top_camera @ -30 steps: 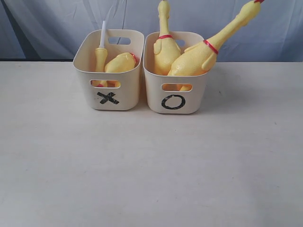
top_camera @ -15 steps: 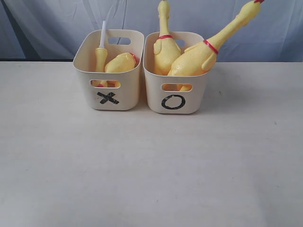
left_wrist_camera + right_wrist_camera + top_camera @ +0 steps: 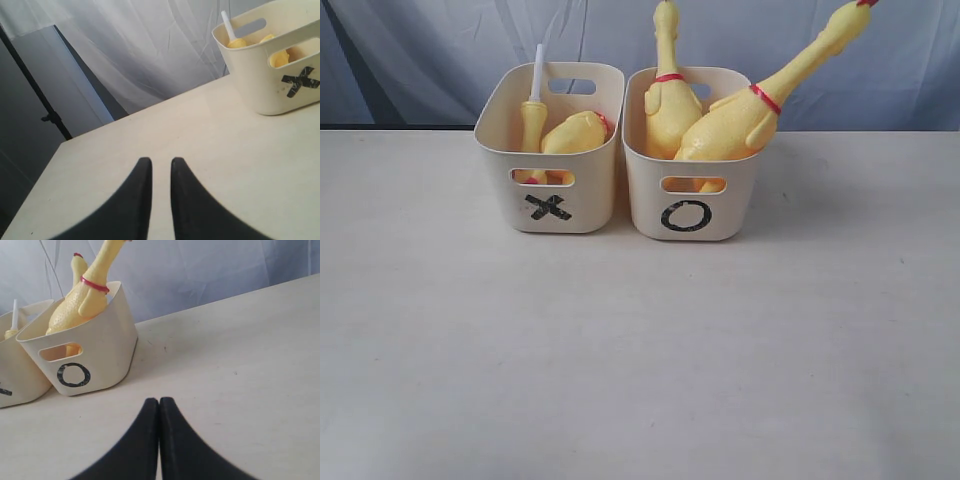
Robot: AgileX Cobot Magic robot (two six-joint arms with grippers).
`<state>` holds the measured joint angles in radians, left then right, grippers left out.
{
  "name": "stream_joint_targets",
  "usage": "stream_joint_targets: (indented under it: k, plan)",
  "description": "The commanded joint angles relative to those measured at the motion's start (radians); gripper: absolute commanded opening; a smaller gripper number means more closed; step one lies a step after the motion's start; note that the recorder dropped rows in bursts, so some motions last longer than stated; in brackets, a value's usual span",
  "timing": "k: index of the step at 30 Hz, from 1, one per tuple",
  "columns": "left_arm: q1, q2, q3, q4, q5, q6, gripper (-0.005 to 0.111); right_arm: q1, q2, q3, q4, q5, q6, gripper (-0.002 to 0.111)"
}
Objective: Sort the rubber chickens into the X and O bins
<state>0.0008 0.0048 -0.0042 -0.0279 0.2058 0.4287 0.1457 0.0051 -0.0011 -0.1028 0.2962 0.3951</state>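
Note:
Two cream bins stand side by side at the back of the table. The X bin (image 3: 592,190) holds a small rubber chicken (image 3: 532,122) with a white stem and a large one (image 3: 576,132) lying down. The O bin (image 3: 740,195) holds two large red-collared chickens, one upright (image 3: 669,105) and one leaning right (image 3: 740,120). Neither gripper shows in the exterior view. My left gripper (image 3: 157,162) hovers over bare table short of the X bin (image 3: 250,85), jaws slightly apart and empty. Short of the O bin (image 3: 110,350), my right gripper (image 3: 159,401) is shut on nothing.
A pale table (image 3: 640,350) stretches in front of the bins. A blue-grey cloth backdrop (image 3: 880,70) hangs behind them. A dark stand (image 3: 50,117) is beyond the table's edge in the left wrist view.

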Motion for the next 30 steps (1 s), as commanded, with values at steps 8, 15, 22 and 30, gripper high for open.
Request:
stream_joint_targets:
  k: [8, 15, 22, 30]
  plan:
    - [-0.005, -0.005, 0.004, -0.004, 0.026, -0.002, 0.014, -0.005, -0.005, 0.001, -0.007, 0.006, -0.005, 0.0]
    - [-0.005, -0.005, 0.004, -0.004, 0.026, -0.002, 0.014, -0.005, -0.005, 0.001, -0.007, 0.006, -0.005, 0.0]
    - [-0.005, -0.005, 0.004, -0.004, 0.003, -0.002, 0.014, -0.005, -0.005, 0.001, 0.166, -0.023, -0.005, 0.0]
    - [-0.005, -0.005, 0.004, -0.004, 0.003, -0.002, 0.014, -0.005, -0.005, 0.001, 0.405, -0.015, -0.005, 0.0]
